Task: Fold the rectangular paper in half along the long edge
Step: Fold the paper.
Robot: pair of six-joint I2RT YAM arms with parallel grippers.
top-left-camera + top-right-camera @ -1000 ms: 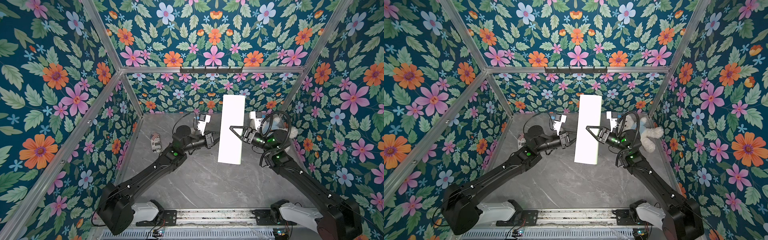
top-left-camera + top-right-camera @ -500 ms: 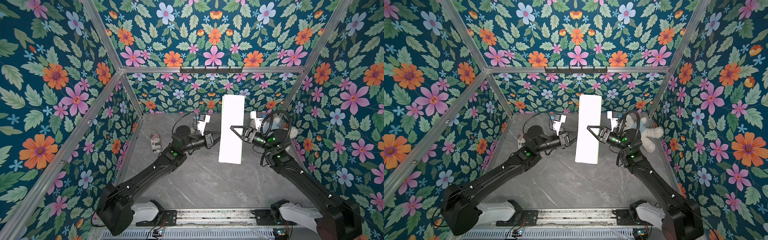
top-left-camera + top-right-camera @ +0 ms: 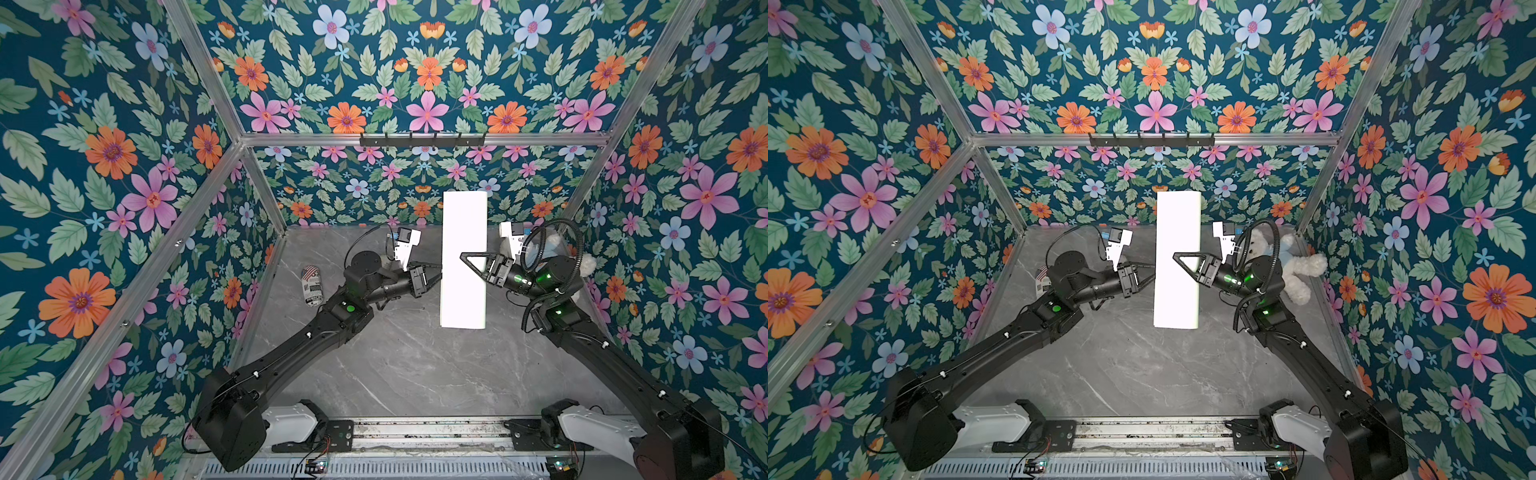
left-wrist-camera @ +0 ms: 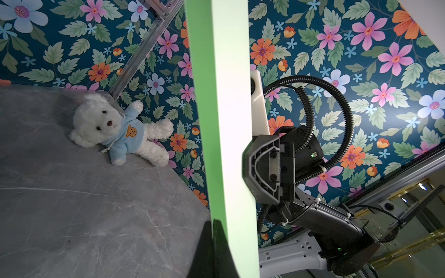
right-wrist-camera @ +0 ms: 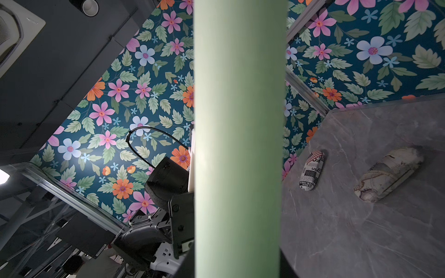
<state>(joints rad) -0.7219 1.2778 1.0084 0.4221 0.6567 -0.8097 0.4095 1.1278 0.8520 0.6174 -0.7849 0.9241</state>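
Floral wallpaper (image 3: 124,166), navy with pink, orange and pale blue blooms, covers every wall of the booth, and an aluminium frame (image 3: 178,237) runs along its corners. Grey marbled table (image 3: 395,365) fills the floor, matt and veined with white. Two black arms reach in from a rail at the near edge and meet over the middle. Between their fingers hangs the paper (image 3: 464,232), clear of the table, its long side running from the near edge toward the back wall. It is bent over lengthwise into a narrow strip with a rounded back, glare-white in both top views and mint green in the wrist views. The left gripper (image 3: 436,276) is closed on the strip's long edge, about midway along. The right gripper (image 3: 467,259) meets the opposite side at the same height; its fingers stand one on each face of the bowed paper, partly closed round it. Behind the right fingers, past the wrist, a white bear (image 3: 1296,270) in a blue top lies at the table's corner against the wall. A black hook rail (image 3: 422,140) sits on the back frame bar, beyond both sets of fingers. Behind the left fingers, near the wall, lies a newsprint case (image 3: 312,286), and just beside it a shell-print case (image 5: 390,173), seen only from the right wrist.
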